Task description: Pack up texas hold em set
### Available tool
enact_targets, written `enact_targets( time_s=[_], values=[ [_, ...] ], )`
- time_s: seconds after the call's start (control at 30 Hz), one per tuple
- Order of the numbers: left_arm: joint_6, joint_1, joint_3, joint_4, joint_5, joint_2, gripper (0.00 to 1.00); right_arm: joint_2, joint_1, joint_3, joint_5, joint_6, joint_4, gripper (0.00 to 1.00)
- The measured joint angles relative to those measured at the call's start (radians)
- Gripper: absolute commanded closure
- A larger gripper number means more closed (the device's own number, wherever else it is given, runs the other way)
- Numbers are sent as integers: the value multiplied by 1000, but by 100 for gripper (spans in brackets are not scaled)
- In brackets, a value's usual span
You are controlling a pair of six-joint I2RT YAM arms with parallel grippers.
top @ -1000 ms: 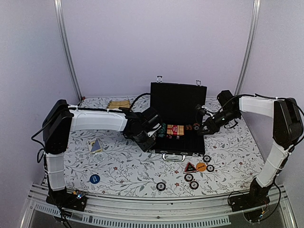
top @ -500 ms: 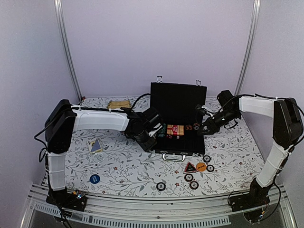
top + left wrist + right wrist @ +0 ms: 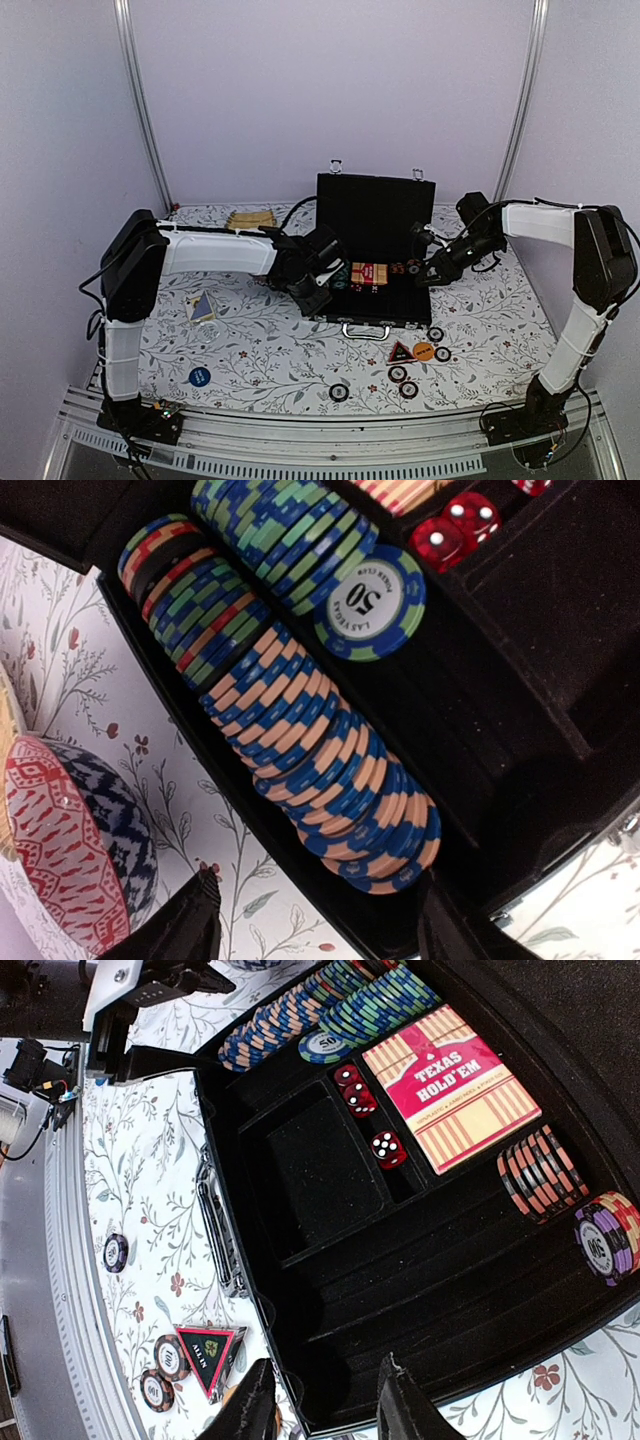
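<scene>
Nearest me, loose chips (image 3: pixel 339 392), the red triangle (image 3: pixel 400 351) and the orange disc (image 3: pixel 424 351) lie unpacked on the counter (image 3: pixel 260 350). Behind them the briefcase (image 3: pixel 365 322) sits open, lid upright, so both arms can reach in. The left end effector (image 3: pixel 315 920) hovers spread and empty above the chip rows (image 3: pixel 320 750). The right end effector (image 3: pixel 320 1400), parted and empty, hangs over the case's right edge, likely free to fetch strays.

You are seeing chip rows (image 3: pixel 300 720) blocking the left end of the briefcase (image 3: pixel 375 215); its central compartment (image 3: pixel 320 1165) is standing free.
</scene>
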Motion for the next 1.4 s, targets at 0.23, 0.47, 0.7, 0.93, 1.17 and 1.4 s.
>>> enact_targets(
  time_s=[0.23, 0.47, 0.7, 0.93, 1.17, 1.4],
  values=[
    [1, 40, 32, 38, -2, 3, 32, 4, 0, 0, 0, 0, 0, 64],
    [12, 107, 45, 84, -14, 40, 33, 16, 0, 0, 1, 0, 0, 64],
    [11, 112, 45, 97, -17, 44, 33, 18, 0, -1, 2, 0, 0, 64],
    [8, 96, 40, 92, -2, -35, 29, 28, 0, -1, 1, 0, 0, 64],
    [63, 32, 55, 119, 31, -85, 27, 28, 0, -1, 1, 0, 0, 63],
    [148, 15, 130, 117, 21, 53, 27, 28, 0, -1, 1, -3, 0, 63]
  ],
)
